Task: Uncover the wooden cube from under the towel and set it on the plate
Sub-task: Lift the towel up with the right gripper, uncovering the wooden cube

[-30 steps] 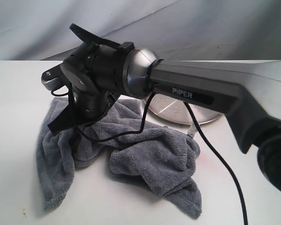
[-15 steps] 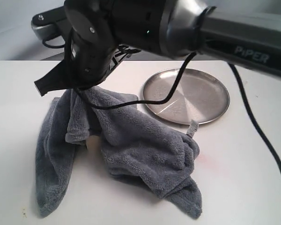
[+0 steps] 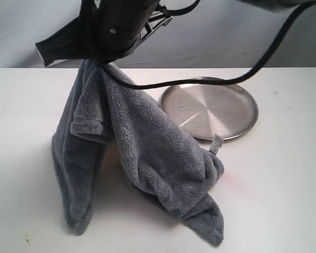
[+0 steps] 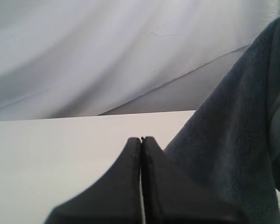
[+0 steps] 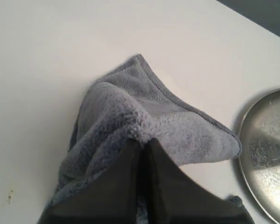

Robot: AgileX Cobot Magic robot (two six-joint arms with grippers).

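right claw (image 5: 140, 142) raised high, clamped on towel (image 5: 177, 126), left claw (image 4: 141, 140) jaws pressed together

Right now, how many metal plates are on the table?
1. The silver metal plate lies on the white table, just right of the lifted towel, whose folds might hide more.
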